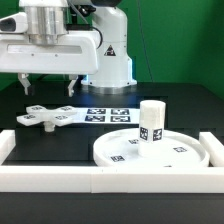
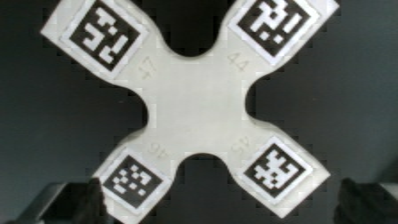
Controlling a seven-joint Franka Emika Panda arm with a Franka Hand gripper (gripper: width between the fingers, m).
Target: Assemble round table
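Note:
The flat cross-shaped piece (image 1: 45, 118) lies on the black table at the exterior view's left, tags on its arms. It fills the wrist view (image 2: 196, 105). My gripper (image 1: 47, 88) hangs open and empty a little above it, one finger on each side. In the wrist view the gripper (image 2: 214, 212) shows only as dark fingertips (image 2: 71, 205) at the corners, clear of the piece. The large rimmed round disc (image 1: 110, 152) lies at the front right. The short cylindrical post (image 1: 151, 120) stands upright on it.
The marker board (image 1: 105, 113) lies flat between the cross-shaped piece and the disc. White border rails run along the front (image 1: 110, 182), the left (image 1: 8, 142) and the right (image 1: 212, 148) of the work area. The arm's base (image 1: 110, 60) stands behind.

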